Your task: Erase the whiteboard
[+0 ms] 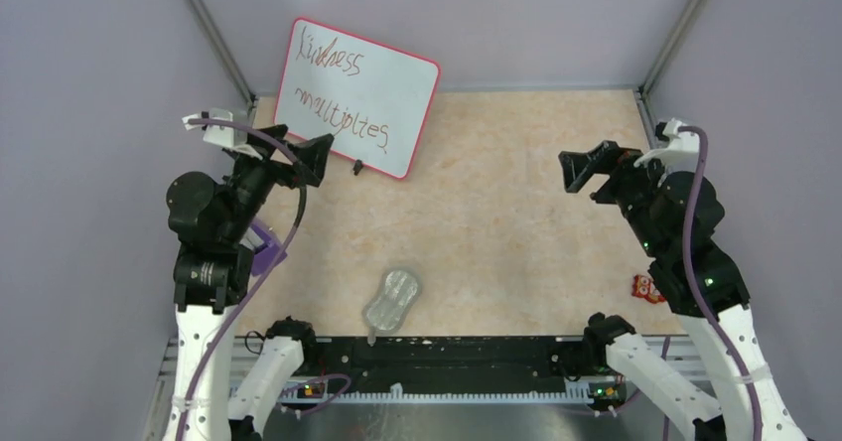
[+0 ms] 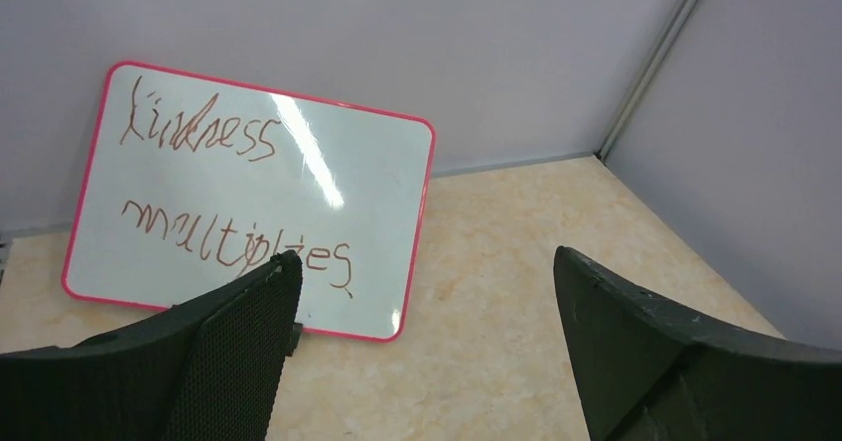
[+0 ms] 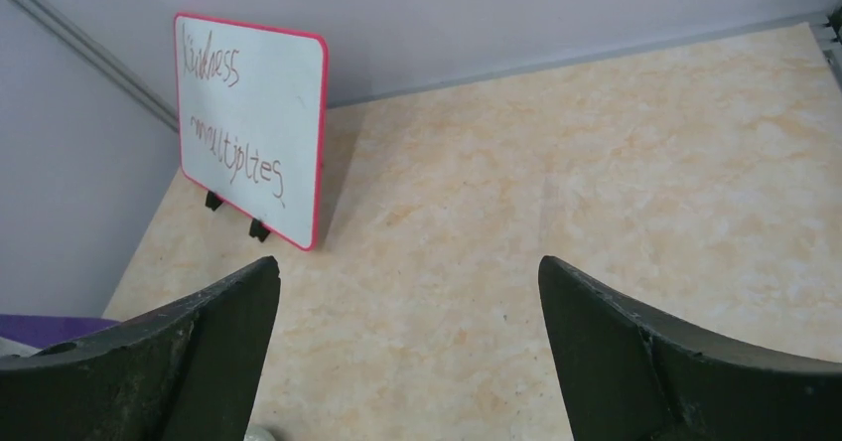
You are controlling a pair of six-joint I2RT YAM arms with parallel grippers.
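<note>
The whiteboard [image 1: 355, 95] stands on its black feet at the back left, leaning toward the wall, with red-brown handwriting in two lines. It also shows in the left wrist view [image 2: 248, 198] and the right wrist view [image 3: 250, 123]. My left gripper [image 1: 310, 158] is open and empty, raised just in front of the board's lower left part; in its wrist view [image 2: 422, 262] the jaws stand wide apart. My right gripper [image 1: 584, 168] is open and empty at the right, far from the board; it also shows in its own wrist view [image 3: 409, 267].
A small grey translucent wiping pad [image 1: 393, 300] lies on the beige table near the front edge, between the arm bases. A small red object [image 1: 648, 287] lies by the right arm. A purple object [image 1: 263, 242] sits under the left arm. Grey walls enclose the table.
</note>
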